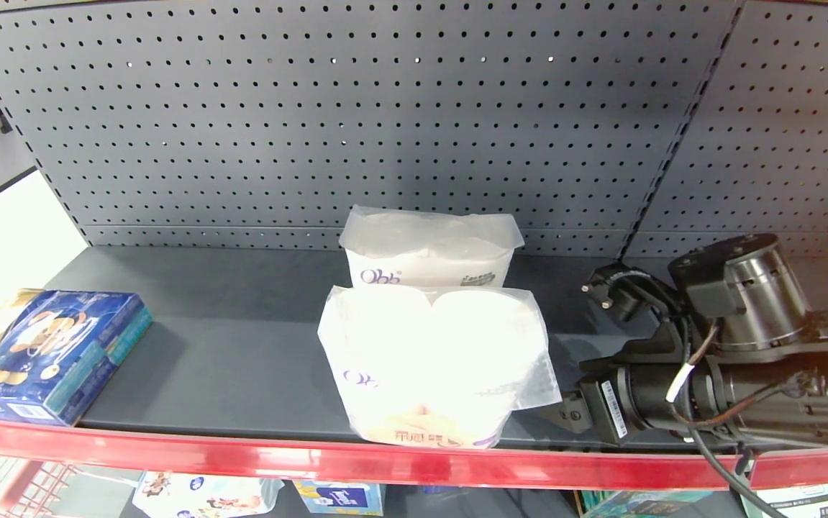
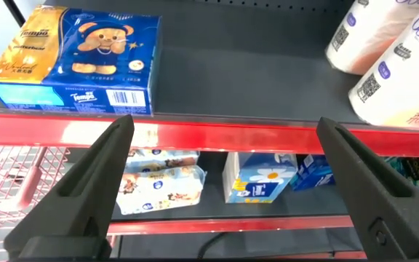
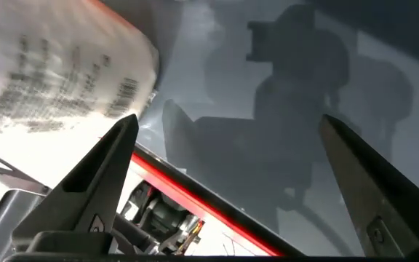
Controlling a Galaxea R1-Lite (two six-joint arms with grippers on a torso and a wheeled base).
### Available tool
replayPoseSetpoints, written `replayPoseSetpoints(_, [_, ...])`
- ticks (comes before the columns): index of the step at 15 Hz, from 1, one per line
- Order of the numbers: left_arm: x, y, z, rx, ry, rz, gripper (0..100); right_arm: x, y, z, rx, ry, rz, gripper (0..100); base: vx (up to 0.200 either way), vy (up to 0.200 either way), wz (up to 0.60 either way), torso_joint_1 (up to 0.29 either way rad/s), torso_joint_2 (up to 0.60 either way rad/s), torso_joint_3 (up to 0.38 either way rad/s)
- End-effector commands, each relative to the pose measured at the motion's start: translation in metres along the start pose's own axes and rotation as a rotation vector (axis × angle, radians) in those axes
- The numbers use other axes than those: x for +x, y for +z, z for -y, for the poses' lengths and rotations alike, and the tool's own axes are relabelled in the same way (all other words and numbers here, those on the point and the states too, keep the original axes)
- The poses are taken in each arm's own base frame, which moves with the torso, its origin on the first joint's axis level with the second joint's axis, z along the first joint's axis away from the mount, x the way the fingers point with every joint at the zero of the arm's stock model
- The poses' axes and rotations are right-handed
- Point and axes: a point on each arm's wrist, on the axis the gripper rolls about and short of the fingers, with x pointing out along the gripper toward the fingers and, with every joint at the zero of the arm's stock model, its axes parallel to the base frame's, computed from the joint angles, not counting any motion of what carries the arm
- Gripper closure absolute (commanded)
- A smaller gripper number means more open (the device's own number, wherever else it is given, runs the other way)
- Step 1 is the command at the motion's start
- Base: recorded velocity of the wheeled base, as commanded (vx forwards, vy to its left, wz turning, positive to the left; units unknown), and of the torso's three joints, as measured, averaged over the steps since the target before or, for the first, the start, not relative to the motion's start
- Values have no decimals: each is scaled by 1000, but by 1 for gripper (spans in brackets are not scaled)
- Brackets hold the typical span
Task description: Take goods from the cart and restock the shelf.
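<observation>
Two white tissue packs stand mid-shelf, the front pack [image 1: 435, 360] near the red shelf lip [image 1: 241, 453] and the back pack [image 1: 428, 248] by the pegboard. My right gripper [image 1: 561, 411] lies low on the shelf just right of the front pack. It is open [image 3: 228, 124] with nothing between its fingers, and the pack [image 3: 57, 80] sits outside one finger. My left gripper [image 2: 225, 124] hangs open and empty in front of the shelf lip [image 2: 217, 135], between the blue box [image 2: 86, 58] and the packs [image 2: 391, 65].
A blue box [image 1: 47, 352] rests at the shelf's left front corner. A grey pegboard [image 1: 356, 108] backs the shelf. The lower shelf holds several packaged goods [image 2: 162, 185]. The red wire cart [image 2: 13, 175] stands at the left. Bare shelf lies between box and packs.
</observation>
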Motion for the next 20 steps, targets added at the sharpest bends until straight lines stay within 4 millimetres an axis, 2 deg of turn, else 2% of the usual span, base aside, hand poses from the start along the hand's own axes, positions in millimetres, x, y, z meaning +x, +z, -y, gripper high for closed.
replayPoseSetpoints(1, [1,1,0,-1,0,-4,0,5,3,-3,-8,8,-5,0,0,0,0,0,0,0])
replayPoseSetpoints(17, [1,2,0,-1,0,1,0,12,5,-11,-23,21,-16,0,0,0,0,0,0,0])
replayPoseSetpoints(20, [1,2,0,-1,0,-1,0,1,0,-2,-2,-3,-8,0,0,0,0,0,0,0])
